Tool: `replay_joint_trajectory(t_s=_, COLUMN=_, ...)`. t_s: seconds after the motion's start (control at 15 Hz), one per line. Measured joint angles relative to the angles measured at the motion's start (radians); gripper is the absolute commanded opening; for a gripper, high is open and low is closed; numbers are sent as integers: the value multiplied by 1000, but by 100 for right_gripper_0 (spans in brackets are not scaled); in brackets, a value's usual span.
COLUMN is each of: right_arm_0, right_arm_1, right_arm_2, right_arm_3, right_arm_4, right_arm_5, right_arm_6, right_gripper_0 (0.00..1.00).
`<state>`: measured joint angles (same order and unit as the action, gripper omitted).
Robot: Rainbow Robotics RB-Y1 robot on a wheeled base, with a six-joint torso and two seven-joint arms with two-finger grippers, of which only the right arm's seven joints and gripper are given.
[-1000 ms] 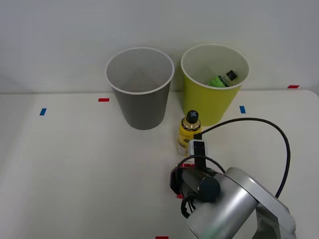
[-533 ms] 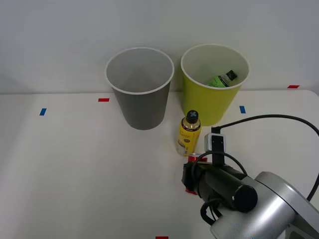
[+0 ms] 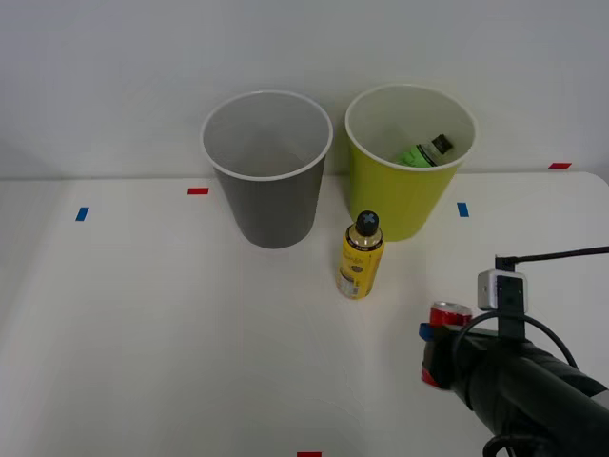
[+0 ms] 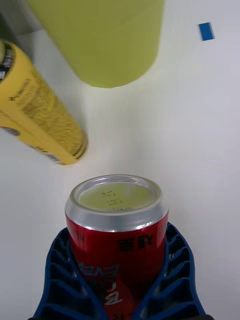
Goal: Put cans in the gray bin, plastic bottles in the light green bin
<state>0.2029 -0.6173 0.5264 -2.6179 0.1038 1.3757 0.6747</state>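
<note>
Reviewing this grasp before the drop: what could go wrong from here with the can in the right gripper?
1. The yellow bottle stands upright between the red can and the gray bin; a low, direct sweep could topple it.
2. The light green bin is nearer to the right gripper than the gray one, so an early release might missort the can.
3. The fingers clamp only the can's upper part; a fast swing may tilt it.

The red can point(image 4: 116, 235) has a shiny silver metal end and glossy painted sides, held by ribbed blue fingers point(image 4: 65, 280) (rubbery-looking, matt). The yellow bottle point(image 3: 361, 257) looks glossy plastic; the white table point(image 3: 152, 333) is smooth and matt.
</note>
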Motion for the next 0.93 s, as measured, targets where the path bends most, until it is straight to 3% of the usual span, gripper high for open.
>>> replay_joint_trajectory(t_s=0.13, right_arm_0=55, right_arm_1=-29, right_arm_2=-41, right_arm_3=0, right_arm_4=15, right_arm_5=-3, right_arm_6=-1, right_gripper_0=0)
replay_joint_trajectory(t_s=0.4, right_arm_0=102, right_arm_1=-9, right_arm_2=-98, right_arm_3=0, right_arm_4=30, right_arm_5=-20, right_arm_6=6, right_gripper_0=0)
replay_joint_trajectory(t_s=0.8, right_arm_0=123, right_arm_1=80, right_arm_2=-164, right_arm_3=0, right_arm_4=29, right_arm_5=-132, right_arm_6=-11, right_gripper_0=0)
replay_joint_trajectory(t_s=0.93, right_arm_0=139, right_arm_1=125, right_arm_2=-203, right_arm_3=0, right_arm_4=-3, right_arm_5=-249, right_arm_6=-14, right_gripper_0=0)
